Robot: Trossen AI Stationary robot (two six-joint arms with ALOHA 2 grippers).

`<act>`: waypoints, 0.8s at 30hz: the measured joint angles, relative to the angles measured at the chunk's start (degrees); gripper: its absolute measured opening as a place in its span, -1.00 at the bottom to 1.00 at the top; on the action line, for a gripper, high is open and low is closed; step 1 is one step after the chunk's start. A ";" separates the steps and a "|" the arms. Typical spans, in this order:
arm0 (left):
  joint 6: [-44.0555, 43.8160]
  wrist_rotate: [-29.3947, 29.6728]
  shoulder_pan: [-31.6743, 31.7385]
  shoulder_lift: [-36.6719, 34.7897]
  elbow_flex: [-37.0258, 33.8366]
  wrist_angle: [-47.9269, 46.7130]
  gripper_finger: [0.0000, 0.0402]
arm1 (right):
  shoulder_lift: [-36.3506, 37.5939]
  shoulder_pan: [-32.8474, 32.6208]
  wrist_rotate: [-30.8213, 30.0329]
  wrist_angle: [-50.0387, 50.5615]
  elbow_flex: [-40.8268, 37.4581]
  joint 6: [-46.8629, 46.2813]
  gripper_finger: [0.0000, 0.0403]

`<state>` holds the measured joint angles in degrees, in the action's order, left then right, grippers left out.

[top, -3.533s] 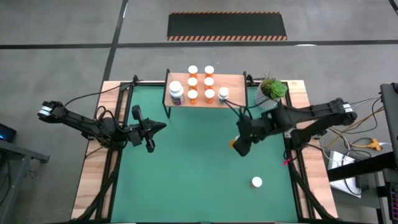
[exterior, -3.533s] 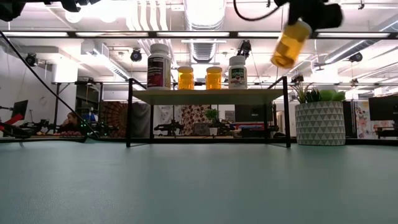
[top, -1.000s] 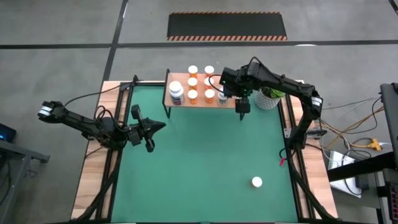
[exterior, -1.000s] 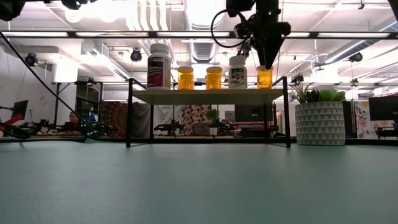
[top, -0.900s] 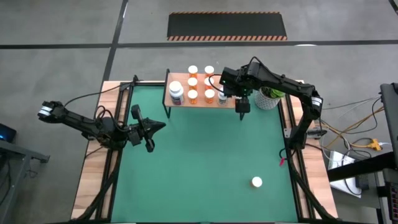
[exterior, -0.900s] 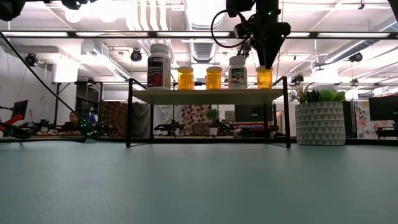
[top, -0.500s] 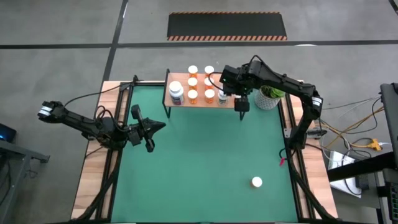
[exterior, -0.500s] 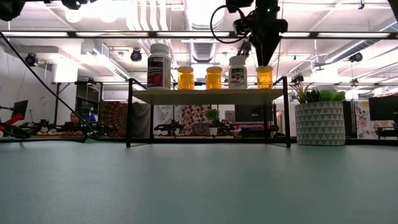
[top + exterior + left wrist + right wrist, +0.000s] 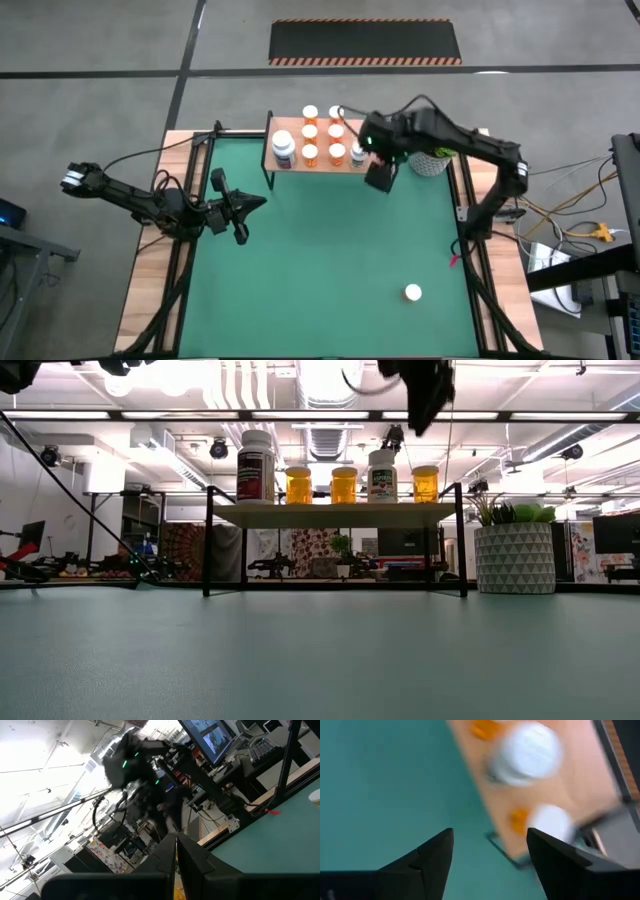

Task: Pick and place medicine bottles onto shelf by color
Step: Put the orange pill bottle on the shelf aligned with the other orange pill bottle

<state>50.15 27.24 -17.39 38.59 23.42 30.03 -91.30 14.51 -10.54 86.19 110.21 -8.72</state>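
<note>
Broad open stretch of green mat [image 9: 320,270] across the surface's middle and near half, broken only by one lone bottle [image 9: 413,293] toward the near right. Far edge crowded: shelf [image 9: 375,130] packed with bottles [image 9: 310,131], bare board only at its back corners. Plant pot [image 9: 436,150] just beside the shelf's right end. Right tool [image 9: 379,176] above the shelf's front right corner; left tool [image 9: 240,210] over the mat's left side.

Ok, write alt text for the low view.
A wooden shelf holds a row of five bottles, three orange-bodied. The right gripper hangs open above its right end, holding nothing; a potted plant stands to the right.
</note>
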 joint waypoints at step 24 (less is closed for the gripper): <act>-0.30 -0.94 0.00 6.48 -0.02 9.34 -1.00 | 14.52 -31.66 1.25 -67.33 -53.77 -25.87 0.19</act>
<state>49.85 26.30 -17.39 45.07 23.40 39.38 -76.78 -17.15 -9.29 18.86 56.45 -34.59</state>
